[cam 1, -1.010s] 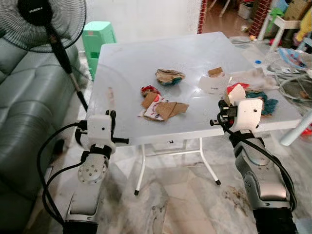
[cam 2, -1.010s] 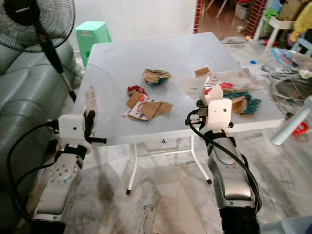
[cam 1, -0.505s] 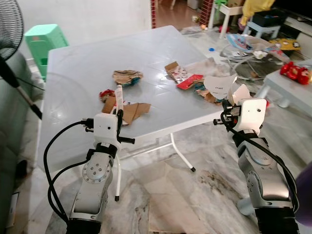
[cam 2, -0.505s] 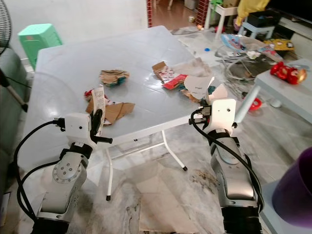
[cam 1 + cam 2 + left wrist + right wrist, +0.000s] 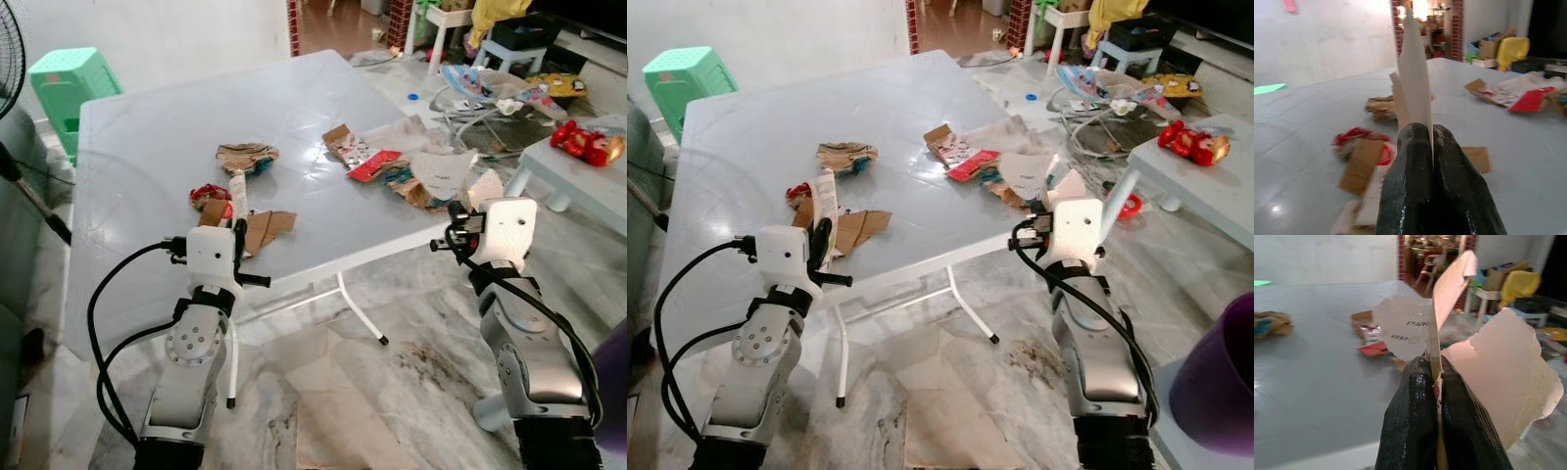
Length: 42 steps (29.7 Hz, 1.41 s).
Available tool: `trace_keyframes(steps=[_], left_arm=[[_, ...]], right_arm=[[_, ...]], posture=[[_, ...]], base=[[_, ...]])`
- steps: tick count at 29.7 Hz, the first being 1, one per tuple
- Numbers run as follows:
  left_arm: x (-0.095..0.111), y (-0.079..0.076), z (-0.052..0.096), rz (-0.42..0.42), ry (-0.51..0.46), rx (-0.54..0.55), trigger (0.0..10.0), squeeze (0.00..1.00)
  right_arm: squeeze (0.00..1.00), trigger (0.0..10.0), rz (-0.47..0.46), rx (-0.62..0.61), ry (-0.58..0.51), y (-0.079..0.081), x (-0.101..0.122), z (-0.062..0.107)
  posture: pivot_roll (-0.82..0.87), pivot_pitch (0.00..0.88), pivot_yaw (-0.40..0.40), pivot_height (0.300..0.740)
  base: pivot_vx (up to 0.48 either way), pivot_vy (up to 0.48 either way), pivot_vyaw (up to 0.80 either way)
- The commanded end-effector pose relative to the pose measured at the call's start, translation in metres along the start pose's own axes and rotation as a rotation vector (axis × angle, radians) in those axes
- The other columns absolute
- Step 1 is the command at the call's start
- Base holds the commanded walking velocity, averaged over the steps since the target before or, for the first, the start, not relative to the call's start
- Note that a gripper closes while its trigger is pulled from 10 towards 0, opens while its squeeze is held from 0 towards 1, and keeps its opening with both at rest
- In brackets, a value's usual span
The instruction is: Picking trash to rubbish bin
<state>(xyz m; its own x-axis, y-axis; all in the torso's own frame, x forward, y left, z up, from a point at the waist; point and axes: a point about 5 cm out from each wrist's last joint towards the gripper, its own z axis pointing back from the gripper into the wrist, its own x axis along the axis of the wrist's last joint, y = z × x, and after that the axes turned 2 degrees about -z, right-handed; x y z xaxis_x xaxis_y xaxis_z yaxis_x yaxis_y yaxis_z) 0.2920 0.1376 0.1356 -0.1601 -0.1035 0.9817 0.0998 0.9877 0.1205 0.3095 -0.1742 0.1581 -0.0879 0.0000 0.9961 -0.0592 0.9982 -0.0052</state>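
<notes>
Camera swung rightward off table (image 5: 147, 137); both claws clenched: left gripper (image 5: 1420, 142) on paper strip (image 5: 1413, 73), right gripper (image 5: 1432, 377) on torn cup (image 5: 1498, 367). More scraps (image 5: 245, 157) remain on table.

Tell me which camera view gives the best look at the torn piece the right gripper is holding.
The right wrist view: the torn pale card stands close up, pinched between the right gripper fingers, its ragged edges plain. In the eye views it is a small pale flap above the gripper's white housing, near the table edge.

Glossy plastic table (image 5: 176, 127), cardboard scraps (image 5: 257, 229)
</notes>
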Motion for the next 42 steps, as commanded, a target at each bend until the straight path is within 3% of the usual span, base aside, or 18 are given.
trace_keyframes(steps=[1,32,42], left_arm=[[-0.0004,0.003,0.0018,0.0,0.006,0.006,10.0,0.0],[-0.0004,0.0024,0.0027,0.026,0.004,0.006,10.0,0.0],[-0.0007,0.0033,0.0029,0.032,0.007,0.014,10.0,0.0]], right_arm=[[0.0,10.0,0.005,0.013,-0.017,0.0025,0.0041,-0.0011],[0.0,10.0,0.014,0.011,-0.014,0.0006,0.0043,-0.0006],[0.0,10.0,0.015,0.011,-0.013,0.0005,0.0042,-0.0003]], posture=[[-0.05,0.035,0.036,0.74],[-0.06,0.039,0.03,0.74],[-0.06,0.041,0.031,0.74]], base=[[0.0,0.0,0.0],[0.0,0.0,0.0],[0.0,-0.277,0.0]])
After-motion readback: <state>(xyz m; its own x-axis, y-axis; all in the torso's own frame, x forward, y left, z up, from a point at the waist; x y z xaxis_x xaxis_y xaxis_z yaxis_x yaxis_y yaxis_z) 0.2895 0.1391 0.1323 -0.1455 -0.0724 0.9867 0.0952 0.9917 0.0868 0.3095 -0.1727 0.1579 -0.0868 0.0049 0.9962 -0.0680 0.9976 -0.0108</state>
